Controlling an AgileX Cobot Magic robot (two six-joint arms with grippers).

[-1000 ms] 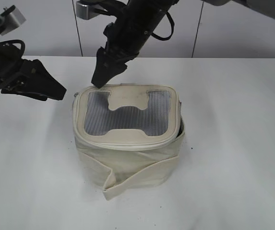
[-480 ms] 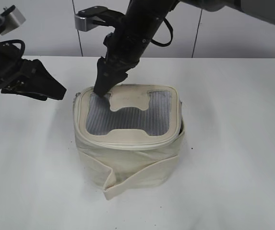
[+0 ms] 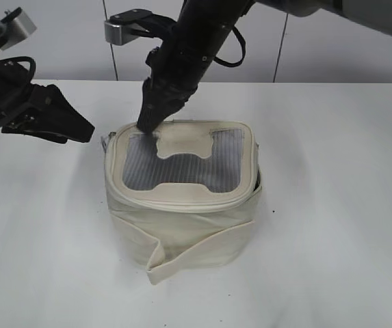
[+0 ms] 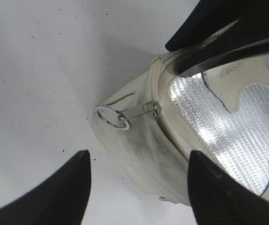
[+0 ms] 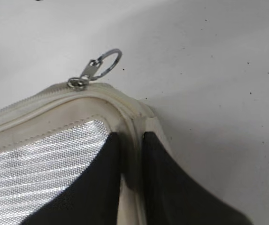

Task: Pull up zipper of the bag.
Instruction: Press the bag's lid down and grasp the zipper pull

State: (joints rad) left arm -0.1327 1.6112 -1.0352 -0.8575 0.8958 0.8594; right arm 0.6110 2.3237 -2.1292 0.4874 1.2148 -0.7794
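Note:
The cream-white bag [image 3: 182, 232] stands mid-table, grey mesh top up. My right gripper [image 3: 148, 124] reaches across to its back-left corner. In the right wrist view this gripper [image 5: 129, 140] is shut on the bag's lid rim [image 5: 125, 108]. The zipper track runs along that rim, and one silver pull with a ring tab [image 5: 96, 65] lies just beyond the fingers. My left gripper [image 3: 79, 130] hovers left of the bag, open and empty. In the left wrist view its jaws [image 4: 139, 159] straddle the bag's corner [image 4: 143, 150] from a distance, below the ring pull [image 4: 120, 117].
The white table [image 3: 332, 205] stretches round the bag. A pale wall [image 3: 305, 48] rises behind the far edge. The bag's fabric flap [image 3: 182, 263] hangs at its front.
My right gripper came down from behind the bag's back-left corner onto the lid rim and closed there. The left arm has not moved.

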